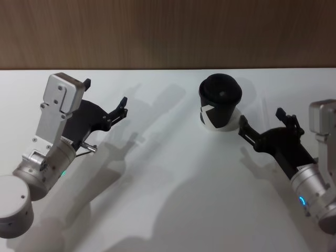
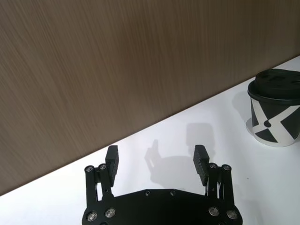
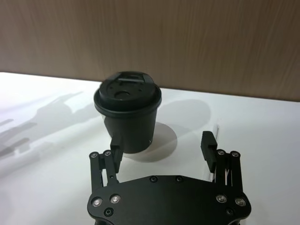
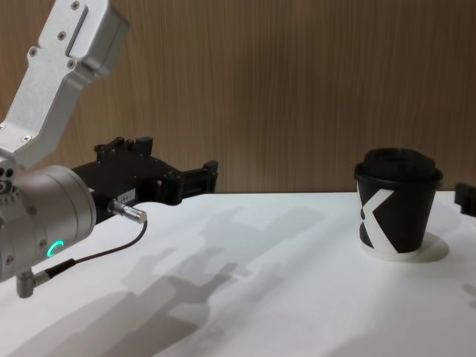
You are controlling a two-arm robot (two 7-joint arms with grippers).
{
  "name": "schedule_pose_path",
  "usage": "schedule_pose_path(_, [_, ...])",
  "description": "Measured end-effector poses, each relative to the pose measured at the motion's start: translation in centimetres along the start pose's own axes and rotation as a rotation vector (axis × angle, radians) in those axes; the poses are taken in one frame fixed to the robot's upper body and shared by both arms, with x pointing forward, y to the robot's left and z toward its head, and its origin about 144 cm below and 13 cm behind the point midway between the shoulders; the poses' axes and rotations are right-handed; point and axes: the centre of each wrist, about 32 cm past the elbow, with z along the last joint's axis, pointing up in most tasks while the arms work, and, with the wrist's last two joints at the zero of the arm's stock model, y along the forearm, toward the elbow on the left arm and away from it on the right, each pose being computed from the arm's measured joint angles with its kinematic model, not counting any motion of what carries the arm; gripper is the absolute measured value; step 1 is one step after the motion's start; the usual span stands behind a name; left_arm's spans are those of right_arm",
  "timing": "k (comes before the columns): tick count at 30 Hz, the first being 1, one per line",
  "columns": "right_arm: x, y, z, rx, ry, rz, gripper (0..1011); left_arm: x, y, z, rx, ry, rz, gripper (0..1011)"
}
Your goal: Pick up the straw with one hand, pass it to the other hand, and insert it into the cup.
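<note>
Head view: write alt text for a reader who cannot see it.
A black lidded cup stands on a white table between two robot grippers. The left gripper is open, well apart from it; the right gripper is open close beside it.

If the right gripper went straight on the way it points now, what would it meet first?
Most likely the cup. The right gripper is open and aimed just beside it, so the finger on the cup's side would strike its wall; the gap looks short, though depth is unclear.
</note>
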Motion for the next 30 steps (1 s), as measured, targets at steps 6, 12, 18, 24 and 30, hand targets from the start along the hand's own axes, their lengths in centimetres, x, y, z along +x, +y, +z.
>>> schedule_pose_path(6, [0.2,-0.6,-0.2,-0.038,-0.004,-0.023,1001,0.0,0.0,0.0,0.000,0.000,0.000,1002])
schedule_pose_path(12, [0.3,-0.8,-0.4,-0.074,-0.009,-0.039,1001,0.0,0.0,0.0,0.000,0.000,0.000,1003])
schedule_pose_path(18, [0.4,-0.8,-0.6,-0.107,-0.009,-0.057,1001,0.0,0.0,0.0,0.000,0.000,0.000,1003])
schedule_pose_path(24, [0.5,-0.7,-0.9,-0.136,-0.008,-0.071,1001,0.0,0.0,0.0,0.000,0.000,0.000,1003])
schedule_pose_path(30, [0.7,-0.5,-1.1,-0.157,-0.010,-0.078,1001,0.0,0.0,0.0,0.000,0.000,0.000,1003])
